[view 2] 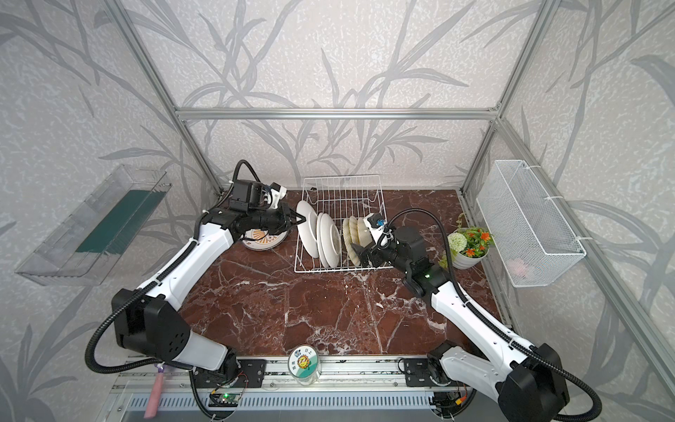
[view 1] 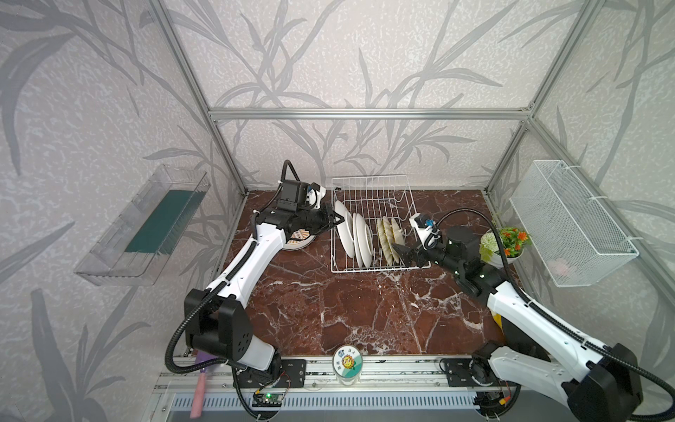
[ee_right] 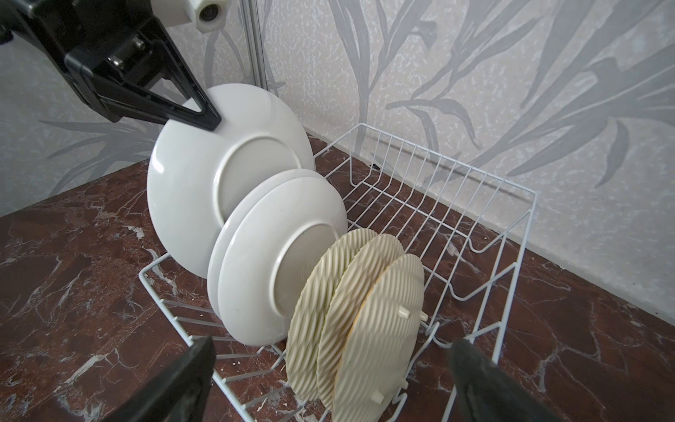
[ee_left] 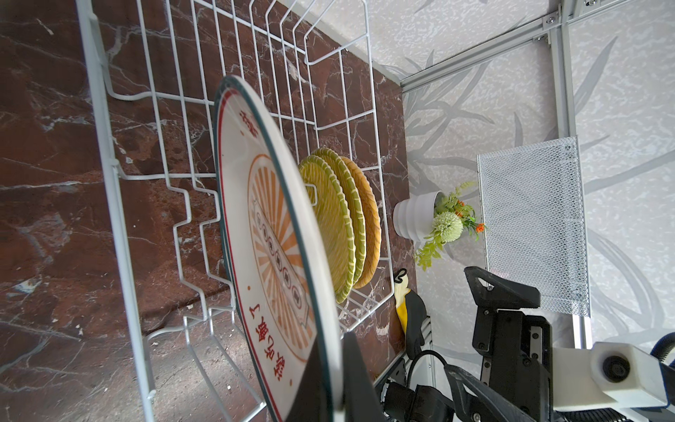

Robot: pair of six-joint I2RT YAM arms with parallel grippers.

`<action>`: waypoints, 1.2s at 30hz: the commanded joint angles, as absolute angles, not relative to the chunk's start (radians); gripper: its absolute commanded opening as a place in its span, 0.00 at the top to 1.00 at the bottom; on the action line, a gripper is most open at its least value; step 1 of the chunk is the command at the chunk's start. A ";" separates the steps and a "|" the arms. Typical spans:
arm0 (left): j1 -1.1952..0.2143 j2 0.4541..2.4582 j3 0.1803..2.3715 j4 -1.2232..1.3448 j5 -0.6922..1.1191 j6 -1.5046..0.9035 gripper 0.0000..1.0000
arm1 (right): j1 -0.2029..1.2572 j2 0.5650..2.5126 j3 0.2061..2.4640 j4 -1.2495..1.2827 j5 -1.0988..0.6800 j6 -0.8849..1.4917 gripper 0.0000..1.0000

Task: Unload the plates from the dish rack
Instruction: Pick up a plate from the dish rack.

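The white wire dish rack (view 1: pixel 369 270) (view 2: pixel 339 270) stands at the back middle of the marble table. My left gripper (view 1: pixel 338 219) (ee_left: pixel 330 365) is shut on the rim of the leftmost white plate (view 1: pixel 343 230) (ee_left: pixel 277 237) (ee_right: pixel 204 175), which leans higher than the two white plates (view 1: pixel 361 241) (ee_right: pixel 277 277) beside it. Three wicker plates (view 1: pixel 391 235) (ee_right: pixel 358 310) stand at the rack's right. My right gripper (view 1: pixel 403 254) (ee_right: pixel 332 345) is open at the rack's near right corner, its fingers either side of the wicker plates without touching. Another sunburst plate (view 1: pixel 297 241) (view 2: pixel 264 239) lies flat under the left arm.
A white flower pot (view 1: pixel 502 246) stands right of the rack behind the right arm. A white mesh basket (view 1: pixel 573 223) hangs on the right wall and a clear tray (view 1: pixel 146 226) on the left wall. A jar (view 1: pixel 347 365) sits at the front rail.
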State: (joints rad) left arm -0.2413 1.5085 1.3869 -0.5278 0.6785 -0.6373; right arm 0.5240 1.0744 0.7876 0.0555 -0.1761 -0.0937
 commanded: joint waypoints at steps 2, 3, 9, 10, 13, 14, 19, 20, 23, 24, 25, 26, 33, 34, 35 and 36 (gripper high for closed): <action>-0.225 1.458 1.437 -0.545 0.604 -0.618 1.00 | 0.528 1.048 0.767 0.077 -0.186 -0.072 0.01; -0.225 1.457 1.438 -0.536 0.607 -0.621 1.00 | 0.527 1.046 0.765 0.077 -0.186 -0.071 0.01; -0.224 1.446 1.442 -0.517 0.606 -0.627 1.00 | 0.527 1.035 0.762 0.074 -0.187 -0.063 0.01; -0.222 1.443 1.442 -0.517 0.604 -0.626 1.00 | 0.526 1.033 0.762 0.074 -0.188 -0.062 0.01; -0.218 1.439 1.440 -0.517 0.602 -0.624 1.00 | 0.527 1.031 0.762 0.076 -0.189 -0.059 0.01; -0.217 1.436 1.441 -0.518 0.601 -0.623 1.00 | 0.527 1.032 0.764 0.076 -0.189 -0.057 0.01; -0.206 1.431 1.442 -0.524 0.594 -0.618 1.00 | 0.527 1.035 0.762 0.081 -0.192 -0.050 0.01; -0.203 1.431 1.444 -0.529 0.590 -0.615 1.00 | 0.527 1.035 0.762 0.083 -0.192 -0.050 0.01; -0.195 1.426 1.462 -0.553 0.571 -0.598 1.00 | 0.526 1.034 0.764 0.084 -0.192 -0.051 0.01; -0.192 1.427 1.469 -0.558 0.567 -0.595 1.00 | 0.527 1.034 0.764 0.084 -0.192 -0.051 0.01; -0.189 1.427 1.473 -0.558 0.568 -0.596 1.00 | 0.528 1.035 0.765 0.084 -0.192 -0.053 0.01; -0.188 1.430 1.478 -0.562 0.571 -0.592 1.00 | 0.528 1.037 0.765 0.085 -0.192 -0.053 0.01; -0.181 1.443 1.495 -0.597 0.555 -0.572 1.00 | 0.528 1.043 0.767 0.084 -0.193 -0.059 0.01; -0.180 1.443 1.498 -0.604 0.548 -0.566 1.00 | 0.527 1.043 0.767 0.084 -0.192 -0.061 0.01; -0.178 1.442 1.505 -0.615 0.540 -0.558 1.00 | 0.527 1.045 0.769 0.086 -0.192 -0.061 0.01; -0.179 1.441 1.514 -0.630 0.533 -0.549 1.00 | 0.526 1.047 0.770 0.086 -0.192 -0.063 0.01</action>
